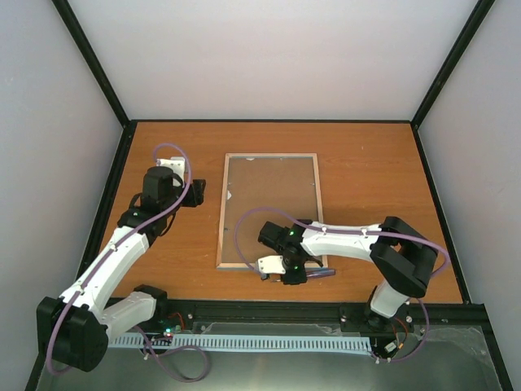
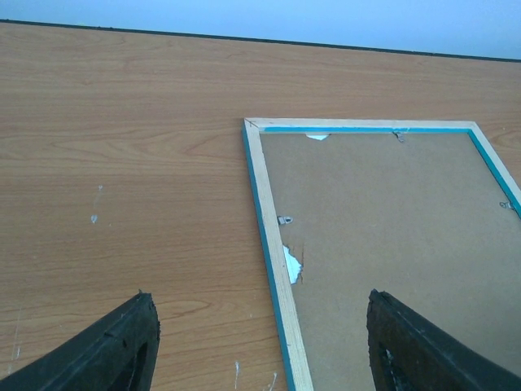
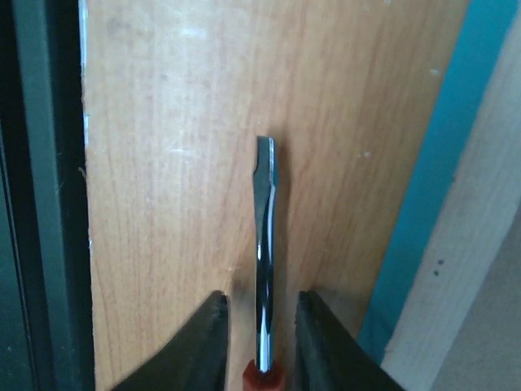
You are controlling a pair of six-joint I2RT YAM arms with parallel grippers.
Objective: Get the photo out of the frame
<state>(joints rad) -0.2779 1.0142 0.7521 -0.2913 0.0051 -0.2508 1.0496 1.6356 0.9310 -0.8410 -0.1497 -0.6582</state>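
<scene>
Overhead, the frame (image 1: 270,155) lay face down mid-picture, the right gripper (image 1: 291,275) at its lower edge, the left gripper (image 1: 195,194) off its upper left. Left wrist: jaws stood wide, frame at centre right. Right wrist: jaws stood slightly open around a screwdriver (image 3: 264,228), frame at far right.

- Flat on the middle of the worktop (image 1: 366,179), back side up: frame (image 1: 269,155), long sides running near to far.
- Inside the frame's rim: backing board (image 2: 391,228), with a clip (image 2: 284,220) at its left edge, by the rim.
- Left of the frame, beside the far part of its left side, apart from it: left pincer (image 1: 198,193).
- At the frame's near edge, toward its right corner: right pincer (image 1: 303,274).
- Between the right pincer's fingers: screwdriver (image 3: 264,236), blade over bare worktop, just beside the frame's rim, between that rim and the rail (image 1: 326,311) along the worktop's near edge.
</scene>
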